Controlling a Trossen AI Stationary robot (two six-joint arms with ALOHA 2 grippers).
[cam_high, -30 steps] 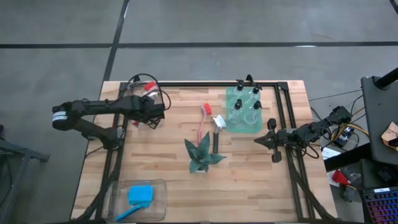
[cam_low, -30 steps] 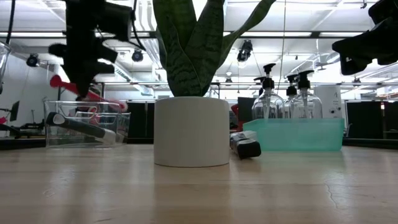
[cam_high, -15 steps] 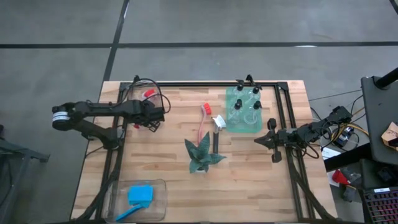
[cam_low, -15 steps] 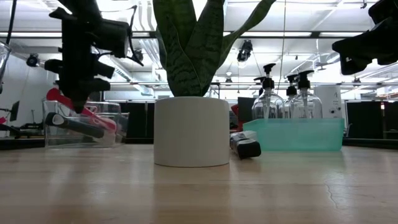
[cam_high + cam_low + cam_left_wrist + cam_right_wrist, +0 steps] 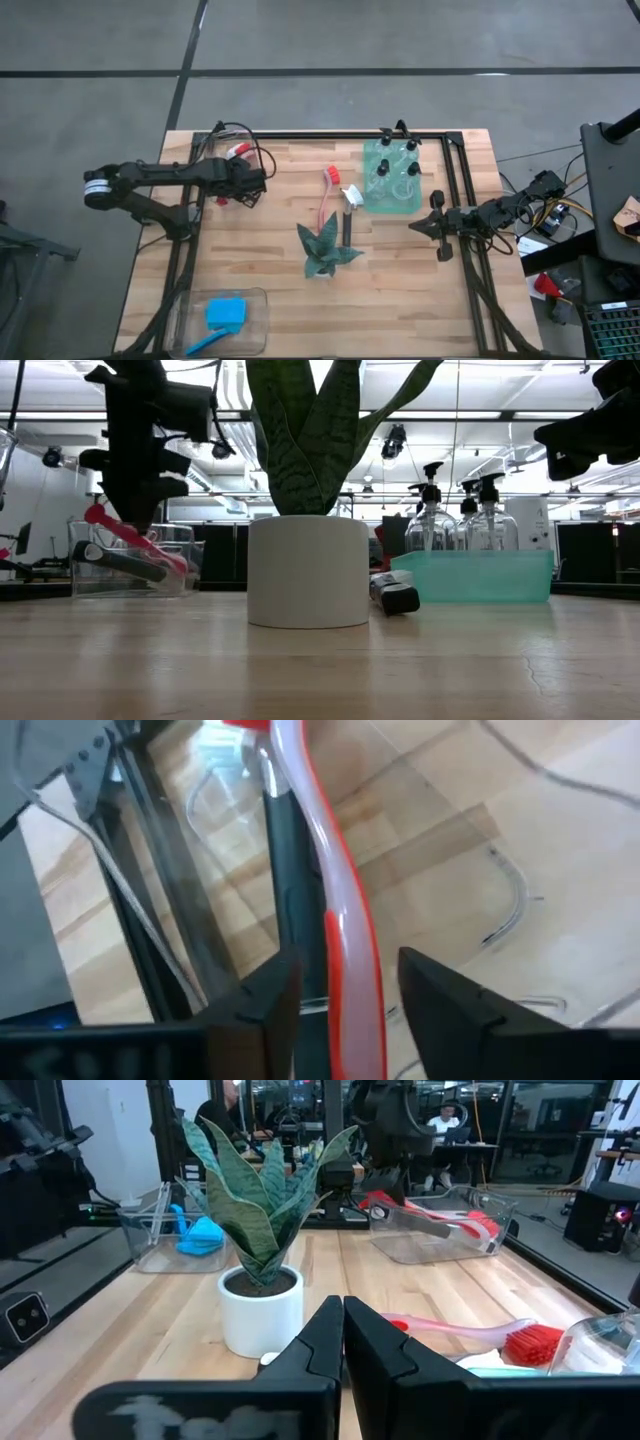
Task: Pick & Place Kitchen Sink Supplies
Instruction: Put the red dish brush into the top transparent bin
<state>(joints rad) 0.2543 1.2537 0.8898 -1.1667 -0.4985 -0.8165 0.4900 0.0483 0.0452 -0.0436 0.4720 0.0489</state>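
A red-headed dish brush lies slanted in the clear bin at the table's far left, head low, beside a dark-handled brush. My left gripper hangs open over that bin, a finger on either side of the brush's pink handle, with a gap at each side. My right gripper waits shut at the right edge. Another red brush and a dark-handled white-headed brush lie mid-table. Black-capped bottles stand in a teal tray.
A spiky green plant in a white pot stands mid-table. A second clear bin at the near left holds a blue tool with a handle. A black frame rail runs round the table. Cables loop beside the far-left bin.
My left gripper has come down toward the far-left bin with the red brush. The brush has sunk from above the bin's rim to lie slanted inside it. The gripper has opened and let go of the handle.
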